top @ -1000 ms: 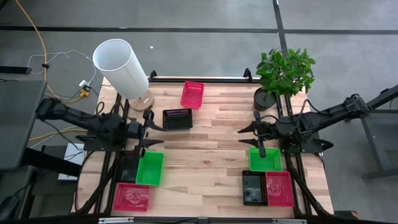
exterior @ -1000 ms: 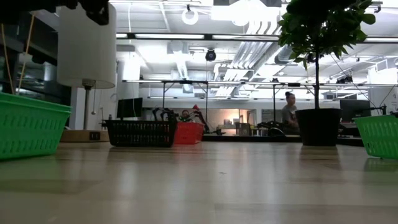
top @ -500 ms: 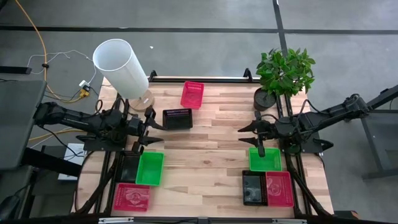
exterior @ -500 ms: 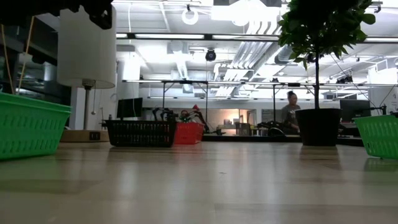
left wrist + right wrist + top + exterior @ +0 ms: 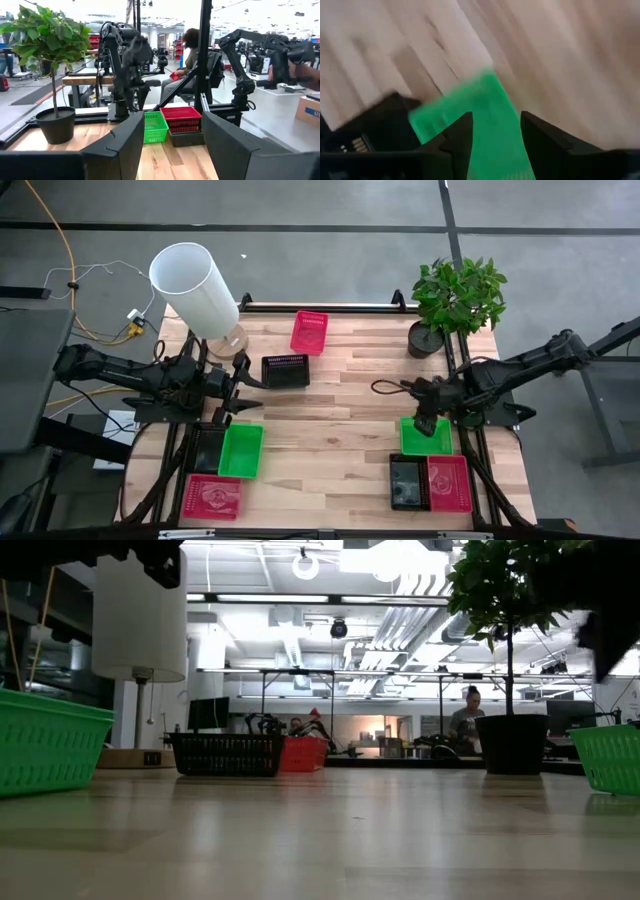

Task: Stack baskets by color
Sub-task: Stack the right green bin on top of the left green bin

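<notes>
My right gripper (image 5: 424,423) (image 5: 495,142) points down with its fingers open. It hovers over the far end of the green basket (image 5: 426,438) (image 5: 470,112) at the table's right and touches nothing. Nearer the front edge stand a black basket (image 5: 406,482) and a red basket (image 5: 449,483). My left gripper (image 5: 257,387) (image 5: 172,150) stands open and level at the left, above the table. Close to it are a black basket (image 5: 285,370), a green one (image 5: 241,450) and a red one (image 5: 212,496). Another red basket (image 5: 309,332) sits at the far middle.
A tall white cylinder (image 5: 195,288) stands at the far left corner and a potted plant (image 5: 455,300) at the far right. A dark basket (image 5: 205,450) lies beside the left green one. Bare wood spans the table's middle (image 5: 340,420). A person (image 5: 466,720) sits in the room behind.
My right gripper has tipped from level to pointing steeply down, rolling as it went. It has sunk well down over the far end of the right green basket. Its fingers keep the same gap. No basket has moved.
</notes>
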`<action>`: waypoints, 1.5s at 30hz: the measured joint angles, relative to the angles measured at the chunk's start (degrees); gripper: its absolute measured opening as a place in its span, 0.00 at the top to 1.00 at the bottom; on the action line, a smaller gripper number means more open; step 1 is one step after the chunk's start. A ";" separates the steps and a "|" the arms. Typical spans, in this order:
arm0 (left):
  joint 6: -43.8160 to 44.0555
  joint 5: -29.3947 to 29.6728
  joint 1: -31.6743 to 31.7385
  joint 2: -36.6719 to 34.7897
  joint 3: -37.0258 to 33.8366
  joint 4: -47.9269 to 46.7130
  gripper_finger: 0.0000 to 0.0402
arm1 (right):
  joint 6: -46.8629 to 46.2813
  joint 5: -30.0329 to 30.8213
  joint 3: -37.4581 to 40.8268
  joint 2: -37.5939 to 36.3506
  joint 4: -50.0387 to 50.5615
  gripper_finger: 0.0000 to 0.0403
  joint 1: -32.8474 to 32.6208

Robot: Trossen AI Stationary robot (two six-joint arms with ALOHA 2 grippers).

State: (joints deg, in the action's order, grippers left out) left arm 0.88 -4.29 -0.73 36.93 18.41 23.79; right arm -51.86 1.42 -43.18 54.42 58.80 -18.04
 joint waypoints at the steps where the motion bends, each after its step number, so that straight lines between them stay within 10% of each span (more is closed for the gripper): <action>1: 0.01 0.00 0.00 0.00 0.00 0.00 0.54 | -3.61 -2.01 0.00 0.61 2.25 0.62 -0.01; 19: -0.01 0.00 0.00 0.00 0.00 -0.76 0.54 | -49.04 -6.17 0.81 4.71 15.68 0.62 -14.12; 45: 0.45 -0.04 -0.07 0.02 -0.02 -3.22 0.54 | -55.78 -5.93 0.92 27.11 12.09 0.62 -19.25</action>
State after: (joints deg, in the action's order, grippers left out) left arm 1.32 -4.34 -0.80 36.95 18.39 20.57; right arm -107.63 -4.51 -42.26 81.53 70.89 -37.29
